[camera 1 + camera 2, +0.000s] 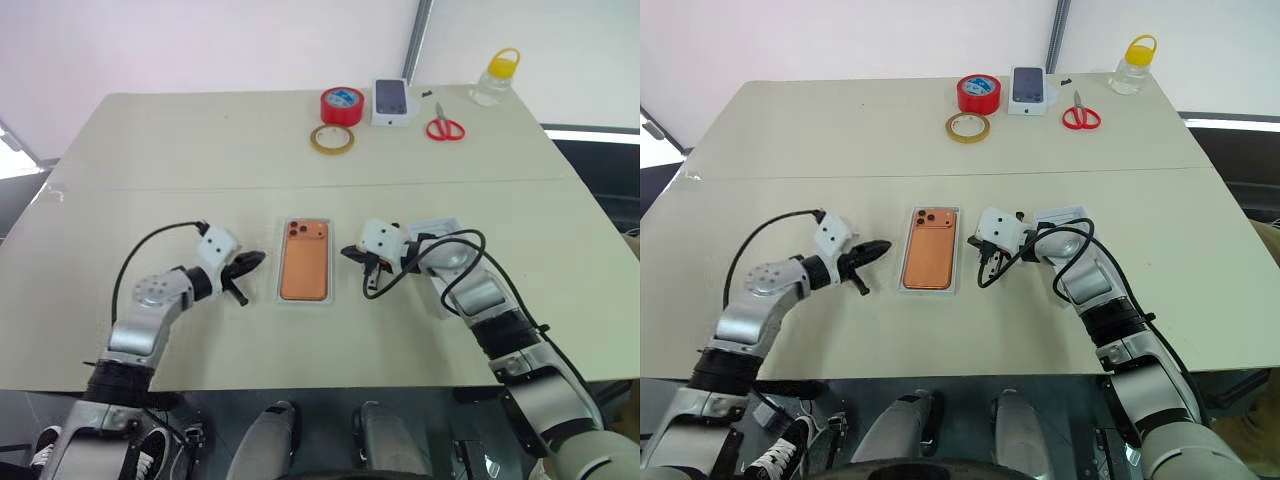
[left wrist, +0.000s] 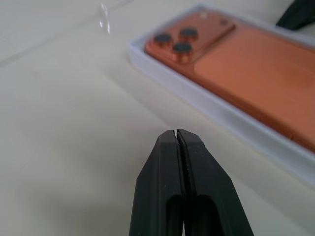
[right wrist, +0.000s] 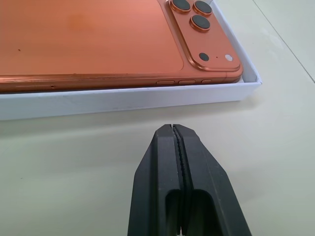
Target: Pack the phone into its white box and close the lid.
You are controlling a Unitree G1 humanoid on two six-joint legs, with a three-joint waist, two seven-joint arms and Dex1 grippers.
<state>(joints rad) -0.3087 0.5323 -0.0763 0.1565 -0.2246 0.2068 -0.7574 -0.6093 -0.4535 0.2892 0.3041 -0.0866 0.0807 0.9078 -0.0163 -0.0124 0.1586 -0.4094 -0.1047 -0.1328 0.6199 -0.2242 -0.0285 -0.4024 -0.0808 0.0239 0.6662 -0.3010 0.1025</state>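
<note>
Near the table's [image 1: 120,160] middle, the phone [image 1: 304,260] lies back-up in the white box [image 1: 304,301], long axis near-to-far, lenses at the far end – bare tabletop either side, where the left gripper [image 1: 252,262] and right gripper [image 1: 352,252] flank it, both closed and empty

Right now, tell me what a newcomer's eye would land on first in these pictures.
The orange phone lies camera side up in the white box, at the middle of the table's near half. The left gripper and the right gripper flank it, fingers shut and holding nothing. At the far edge, a red tape roll and red-handled scissors stand out.
</note>
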